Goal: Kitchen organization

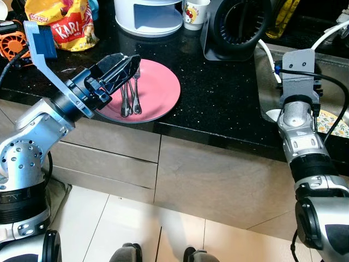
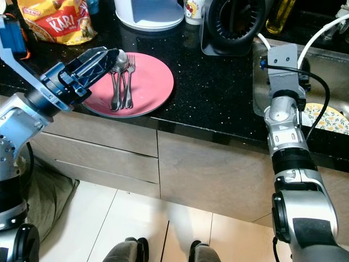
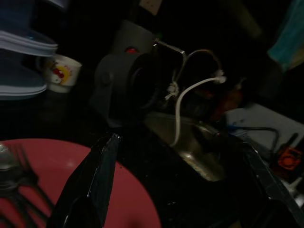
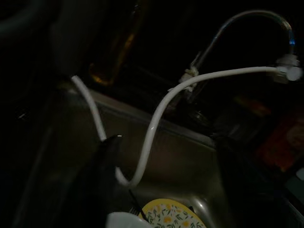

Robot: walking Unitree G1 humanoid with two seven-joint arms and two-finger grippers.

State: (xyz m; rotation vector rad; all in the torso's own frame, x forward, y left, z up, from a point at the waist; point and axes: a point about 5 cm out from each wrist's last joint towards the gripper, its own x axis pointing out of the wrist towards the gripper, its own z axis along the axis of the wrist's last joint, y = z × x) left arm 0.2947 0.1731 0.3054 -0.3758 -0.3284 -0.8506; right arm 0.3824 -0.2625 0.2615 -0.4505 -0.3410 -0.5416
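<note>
A pink plate lies on the black counter near its front edge. Several forks and a spoon rest on its left half. My left gripper hovers above the cutlery, open, with nothing between its fingers. My right arm reaches over the steel sink; its gripper is open above a yellow flowered plate and a white dish in the basin.
A yellow snack bag, a white stand, a cartoon mug and a black round appliance line the back of the counter. A white hose runs from the faucet into the sink. Drawers sit below.
</note>
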